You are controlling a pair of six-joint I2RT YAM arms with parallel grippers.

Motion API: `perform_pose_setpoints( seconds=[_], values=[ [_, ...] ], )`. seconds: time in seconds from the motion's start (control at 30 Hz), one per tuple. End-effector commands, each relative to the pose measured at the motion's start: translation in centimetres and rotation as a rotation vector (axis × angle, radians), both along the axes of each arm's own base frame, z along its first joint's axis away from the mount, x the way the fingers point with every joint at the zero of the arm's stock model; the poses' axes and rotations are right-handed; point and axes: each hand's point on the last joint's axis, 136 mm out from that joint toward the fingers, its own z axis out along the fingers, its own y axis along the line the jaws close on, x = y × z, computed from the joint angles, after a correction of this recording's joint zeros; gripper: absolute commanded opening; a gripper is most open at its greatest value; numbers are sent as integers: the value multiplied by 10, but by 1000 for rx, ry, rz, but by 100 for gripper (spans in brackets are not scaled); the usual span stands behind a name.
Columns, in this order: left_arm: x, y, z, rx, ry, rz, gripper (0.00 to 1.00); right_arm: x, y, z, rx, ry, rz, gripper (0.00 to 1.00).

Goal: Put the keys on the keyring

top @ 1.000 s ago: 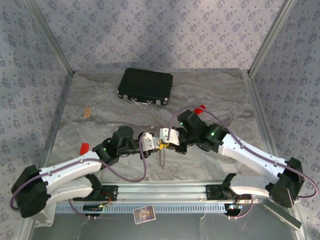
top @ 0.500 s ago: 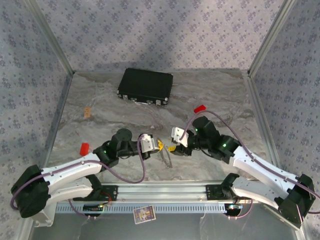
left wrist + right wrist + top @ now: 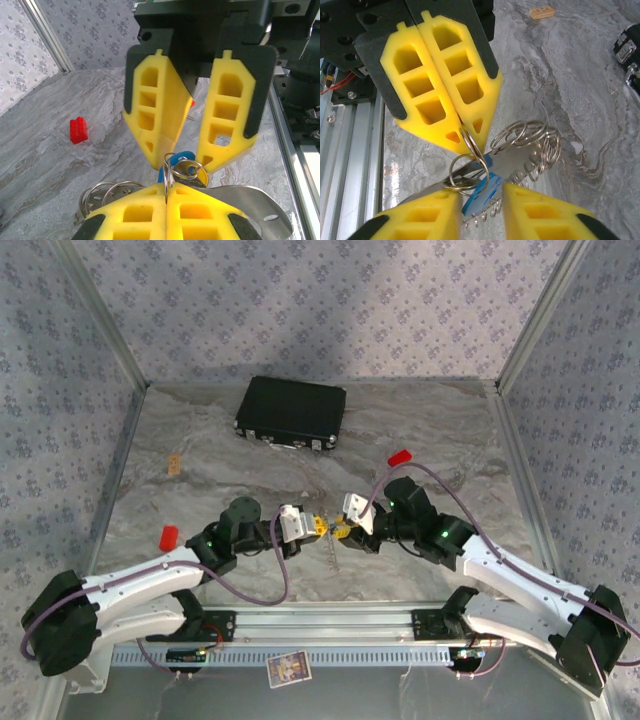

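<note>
My left gripper (image 3: 166, 189) is shut on the thin silver keyring (image 3: 166, 172), which stands on edge out of its fingertips. A second wire ring (image 3: 187, 167) hangs linked to it. The blue-headed key (image 3: 482, 195) lies tilted between the parted fingers of my right gripper (image 3: 480, 192), and daylight shows on both sides of it. In the right wrist view the left gripper (image 3: 465, 132) pinches the keyring (image 3: 472, 145) just above that key. From above, the two grippers meet tip to tip at the table's front middle: left gripper (image 3: 316, 527), right gripper (image 3: 342, 532).
A flat silver metal blade (image 3: 252, 200) and a bunch of spare wire rings (image 3: 102, 192) hang below the grippers. Red blocks lie at the front left (image 3: 168, 536) and right of centre (image 3: 400, 457). A black case (image 3: 291, 412) sits at the back.
My right gripper let go and drew back to the right with its jaws wide, then came back to the left gripper with its jaws narrower. The left gripper stayed shut on the ring, barely moving.
</note>
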Motion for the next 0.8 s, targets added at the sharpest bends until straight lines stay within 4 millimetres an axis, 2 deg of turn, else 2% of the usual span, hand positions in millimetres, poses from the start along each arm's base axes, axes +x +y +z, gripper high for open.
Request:
perform_pose_setpoints(
  seconds=[0.0, 0.3, 0.53, 0.77],
  values=[
    [-4, -2, 20, -73, -36, -20, 0, -1, 4, 6, 27, 0, 12, 21],
    [-7, -2, 28, -105, -55, -31, 0, 2, 3, 6, -9, -18, 16, 0],
    [-10, 1, 41, -165, -115, -39, 0, 3, 7, -24, -94, 50, 31, 0],
    [-6, 3, 31, -128, -124, -18, 0, 1, 5, -10, -56, 12, 28, 0]
  ],
)
